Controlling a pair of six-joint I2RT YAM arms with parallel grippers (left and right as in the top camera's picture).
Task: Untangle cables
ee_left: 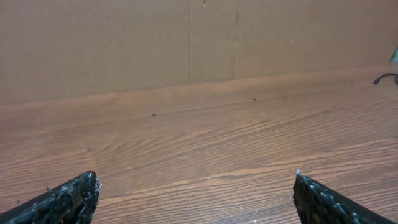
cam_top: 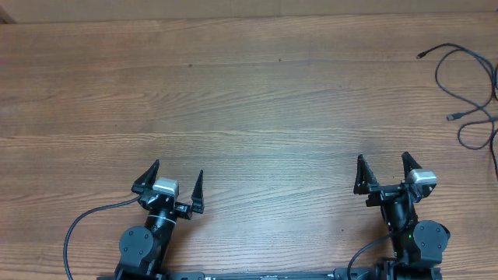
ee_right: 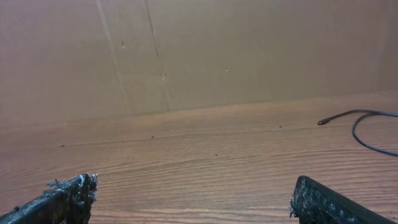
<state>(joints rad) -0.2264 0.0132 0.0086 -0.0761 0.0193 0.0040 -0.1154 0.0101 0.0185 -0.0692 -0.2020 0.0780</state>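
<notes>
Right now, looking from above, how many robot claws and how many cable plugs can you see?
Robot claws: 2 (left claw, right claw), both open.
Cable plugs: 2 (upper plug, lower plug).
Total: 4.
The cables run off the edge, so the cords can't be counted.

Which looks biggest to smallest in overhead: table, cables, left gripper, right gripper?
1. table
2. cables, spread out and cut off by the right edge
3. left gripper and right gripper: these look alike, so no ranking

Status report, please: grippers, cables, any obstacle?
Left gripper open, empty. Right gripper open, empty. Cables loose at far right, untouched. Nothing in the way.
</notes>
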